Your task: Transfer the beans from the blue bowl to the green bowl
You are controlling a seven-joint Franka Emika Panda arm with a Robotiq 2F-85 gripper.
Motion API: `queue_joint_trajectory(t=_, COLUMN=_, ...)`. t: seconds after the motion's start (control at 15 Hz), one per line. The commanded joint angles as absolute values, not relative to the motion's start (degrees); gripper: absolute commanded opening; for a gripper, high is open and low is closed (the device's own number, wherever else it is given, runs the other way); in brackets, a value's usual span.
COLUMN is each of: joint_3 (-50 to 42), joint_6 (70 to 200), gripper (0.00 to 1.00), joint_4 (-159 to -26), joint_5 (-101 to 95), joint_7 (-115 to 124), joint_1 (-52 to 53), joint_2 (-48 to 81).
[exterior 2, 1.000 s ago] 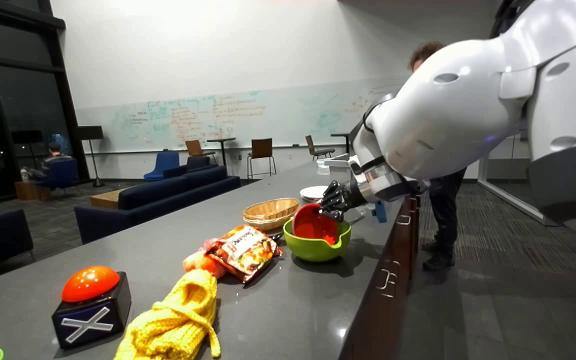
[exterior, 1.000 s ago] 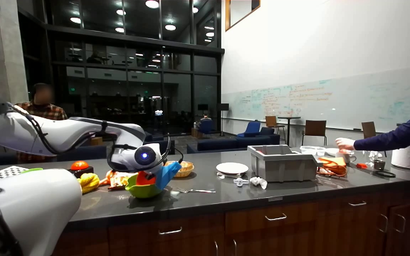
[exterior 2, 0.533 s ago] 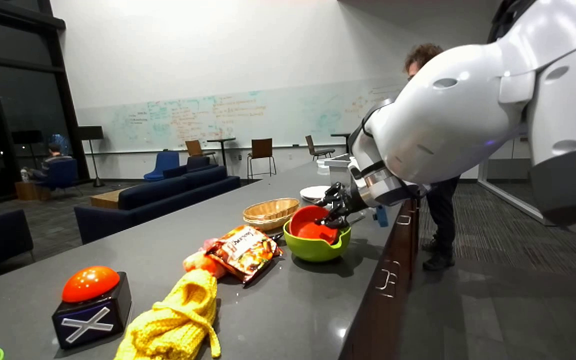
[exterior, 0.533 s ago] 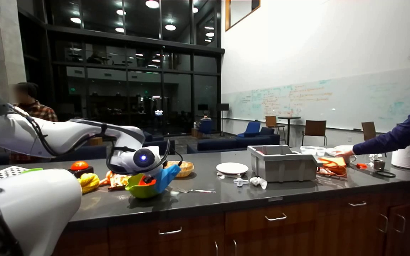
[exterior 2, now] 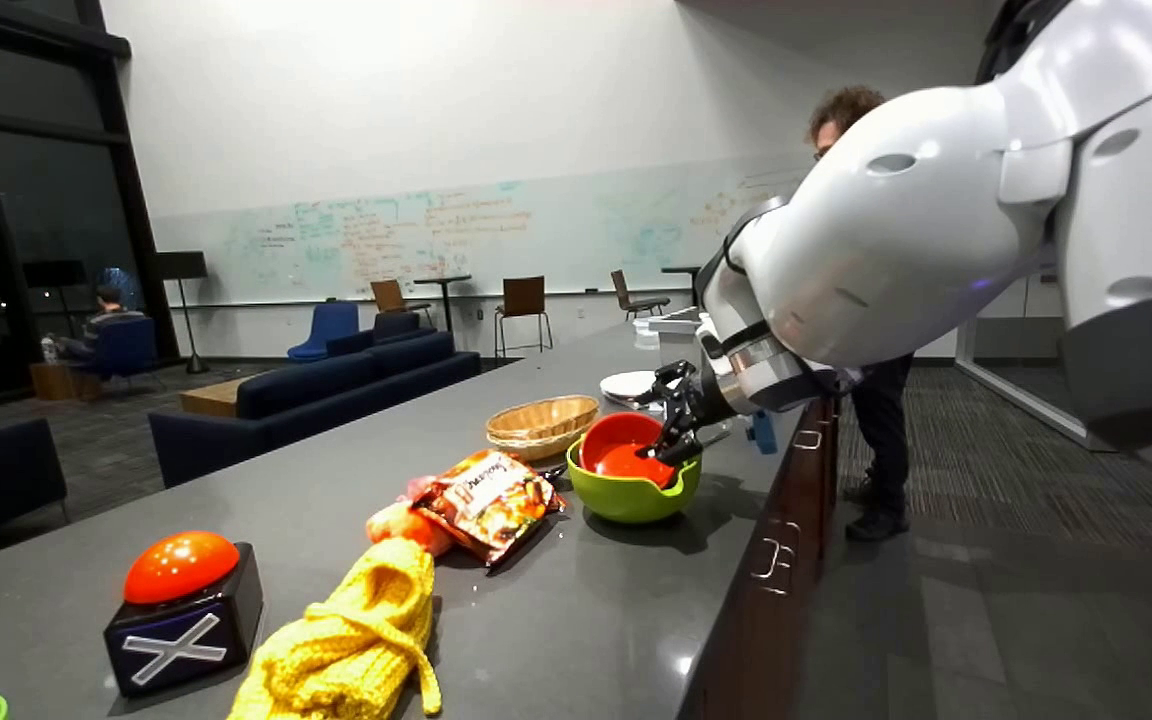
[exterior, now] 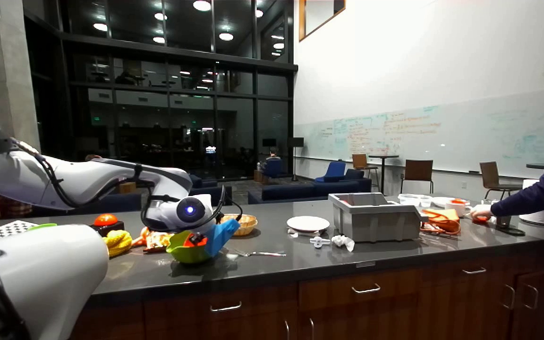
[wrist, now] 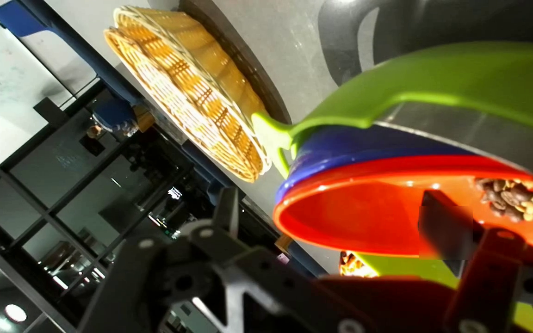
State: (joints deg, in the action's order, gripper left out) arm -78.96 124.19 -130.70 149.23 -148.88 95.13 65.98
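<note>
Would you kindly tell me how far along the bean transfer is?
Done, it seems: the blue bowl sits tilted inside the green bowl. In hand: nothing is gripped; the gripper stands open at the bowls. Left: brown and tan beans lie in the orange-red interior, perhaps a second bowl nested in the blue one, and probably need tipping out. Whether any lie on the green bowl's floor is hidden.

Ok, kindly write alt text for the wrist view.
Brown and tan beans lie in a blue bowl, red inside, which rests in a green bowl. The gripper is open, one finger overlapping that red inside; wicker baskets stand nearby.
</note>
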Motion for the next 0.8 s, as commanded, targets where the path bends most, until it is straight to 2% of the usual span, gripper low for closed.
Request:
queue_joint_trajectory(t=0.0, joint_3=-79.45, joint_6=126.91, gripper=1.0, joint_4=-130.74, joint_5=149.08, joint_7=-148.94, joint_1=95.36, joint_2=62.68)
queue_joint_trajectory(t=0.13, joint_3=-78.7, joint_6=129.15, gripper=1.0, joint_4=-130.57, joint_5=149.27, joint_7=-151.34, joint_1=94.58, joint_2=58.93)
queue_joint_trajectory(t=0.2, joint_3=-81.63, joint_6=131.43, gripper=1.0, joint_4=-132.23, joint_5=148.74, joint_7=-148.63, joint_1=99.11, joint_2=58.46)
queue_joint_trajectory(t=0.53, joint_3=-86.82, joint_6=138.01, gripper=1.0, joint_4=-132.59, joint_5=146.5, joint_7=-142.33, joint_1=106.1, joint_2=53.64)
queue_joint_trajectory(t=0.73, joint_3=-90.05, joint_6=142.47, gripper=1.0, joint_4=-132.11, joint_5=138.11, joint_7=-131.82, joint_1=110.25, joint_2=50.12)
